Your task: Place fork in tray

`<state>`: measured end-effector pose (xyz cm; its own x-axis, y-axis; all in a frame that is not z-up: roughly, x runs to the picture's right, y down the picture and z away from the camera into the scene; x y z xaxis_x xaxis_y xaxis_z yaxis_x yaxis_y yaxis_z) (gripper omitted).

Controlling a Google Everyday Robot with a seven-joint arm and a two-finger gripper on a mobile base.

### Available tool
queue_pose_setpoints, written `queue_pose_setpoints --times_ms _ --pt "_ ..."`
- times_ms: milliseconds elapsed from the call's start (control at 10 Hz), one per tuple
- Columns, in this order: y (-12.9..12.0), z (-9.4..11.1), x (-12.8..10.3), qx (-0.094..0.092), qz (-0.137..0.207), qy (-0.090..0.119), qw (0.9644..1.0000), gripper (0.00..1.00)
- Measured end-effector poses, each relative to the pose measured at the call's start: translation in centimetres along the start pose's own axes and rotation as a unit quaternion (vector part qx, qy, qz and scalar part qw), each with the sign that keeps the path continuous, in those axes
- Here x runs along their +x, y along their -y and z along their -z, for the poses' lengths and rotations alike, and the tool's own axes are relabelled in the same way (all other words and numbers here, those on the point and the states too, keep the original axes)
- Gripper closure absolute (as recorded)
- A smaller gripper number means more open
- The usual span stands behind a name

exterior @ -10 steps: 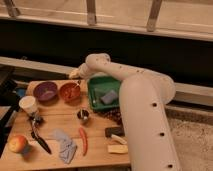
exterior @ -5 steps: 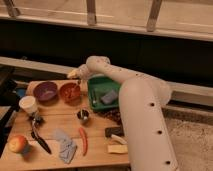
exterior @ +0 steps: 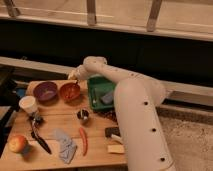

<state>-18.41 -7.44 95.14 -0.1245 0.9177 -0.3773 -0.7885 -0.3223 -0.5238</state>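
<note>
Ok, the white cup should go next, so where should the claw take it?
Probably by its rim, from straight above: the white cup stands upright, mouth up, with the purple bowl close behind it, which crowds a sideways approach. The claw hovers at the orange bowl's far rim.

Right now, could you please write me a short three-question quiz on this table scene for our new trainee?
1. True or false: the gripper hangs over the apple.
2. Which lies nearer the green tray? A: purple bowl. B: orange bowl.
3. Fill in: the grey object lies inside the ___.

Key:
1. False; the gripper is at the table's far edge, just behind the orange bowl and beside the green tray.
2. B.
3. Green tray.
</note>
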Motion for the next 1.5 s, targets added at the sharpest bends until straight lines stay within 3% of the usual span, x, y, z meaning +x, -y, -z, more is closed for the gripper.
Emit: queue_pose_setpoints --times_ms 100,400,600,1000,1300,1500 --pt "0.1 0.1 0.1 0.004 0.001 0.0 1.0 0.77" --pt "0.4 0.3 0.3 0.009 0.0 0.002 1.0 0.99" --pt "0.2 0.7 0.4 0.009 0.001 0.008 0.9999 1.0" --pt "-1.4 4.4 -0.9 0.018 0.006 0.037 0.9991 1.0" --pt "-1.6 7.9 -2.3 0.024 -0.004 0.077 0.9967 1.0" --pt "-0.6 10.2 -3.3 0.034 -0.024 0.109 0.9931 1.0"
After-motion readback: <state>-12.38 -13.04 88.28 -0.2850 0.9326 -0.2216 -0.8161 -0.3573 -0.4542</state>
